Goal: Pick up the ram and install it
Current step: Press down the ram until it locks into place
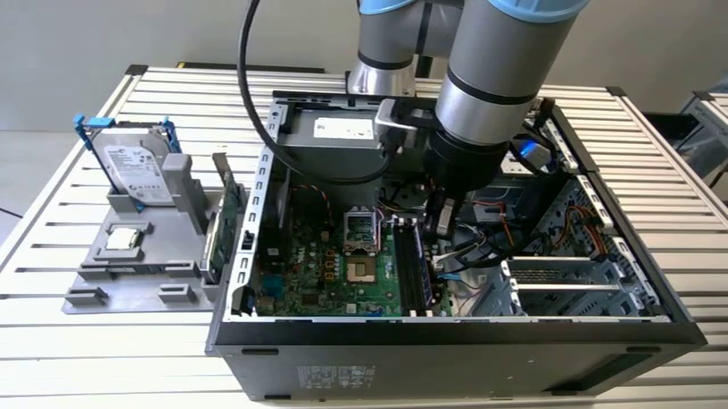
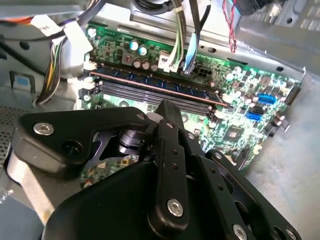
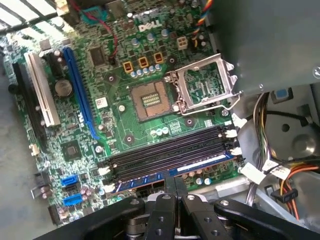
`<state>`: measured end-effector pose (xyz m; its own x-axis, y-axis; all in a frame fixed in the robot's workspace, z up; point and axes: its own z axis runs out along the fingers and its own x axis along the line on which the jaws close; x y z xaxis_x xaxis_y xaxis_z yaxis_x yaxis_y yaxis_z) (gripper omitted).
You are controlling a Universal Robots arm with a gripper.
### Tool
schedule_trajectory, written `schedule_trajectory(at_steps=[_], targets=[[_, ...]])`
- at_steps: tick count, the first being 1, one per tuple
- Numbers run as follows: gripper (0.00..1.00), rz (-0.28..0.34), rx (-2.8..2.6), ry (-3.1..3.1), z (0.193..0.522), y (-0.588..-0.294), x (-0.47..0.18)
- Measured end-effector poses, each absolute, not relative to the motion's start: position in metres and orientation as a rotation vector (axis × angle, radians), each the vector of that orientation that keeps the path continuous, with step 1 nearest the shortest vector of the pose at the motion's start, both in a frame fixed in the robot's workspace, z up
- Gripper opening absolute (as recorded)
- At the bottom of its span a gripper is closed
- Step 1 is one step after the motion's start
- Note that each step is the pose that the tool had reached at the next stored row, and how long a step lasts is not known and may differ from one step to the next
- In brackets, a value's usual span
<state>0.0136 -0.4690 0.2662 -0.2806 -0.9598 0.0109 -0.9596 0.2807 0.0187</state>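
- A slatted metal surface [image 1: 91, 341] carries an open computer case [image 1: 455, 341] at the exterior view's centre.
- The ram [image 3: 170, 170] sits in the motherboard's outermost slot, low in the first wrist view.
- The pincer [image 3: 175, 186], fingers pressed together, hovers above the ram.
- A hard drive [image 1: 136, 170] stands at upper left, its label too small to read.

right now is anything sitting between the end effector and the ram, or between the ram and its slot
Nothing visible does. The thin green ram stick already lies in the row of black memory slots, and the black end effector hangs over its middle. The grey and blue cable bundle plugs in beside it, not across it.
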Motion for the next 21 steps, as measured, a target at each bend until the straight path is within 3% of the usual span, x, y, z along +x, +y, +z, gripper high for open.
schedule_trajectory(at_steps=[21], targets=[[0.00, -0.010, 2.183, -2.230, 0.2643, -0.4677, 0.0136]])
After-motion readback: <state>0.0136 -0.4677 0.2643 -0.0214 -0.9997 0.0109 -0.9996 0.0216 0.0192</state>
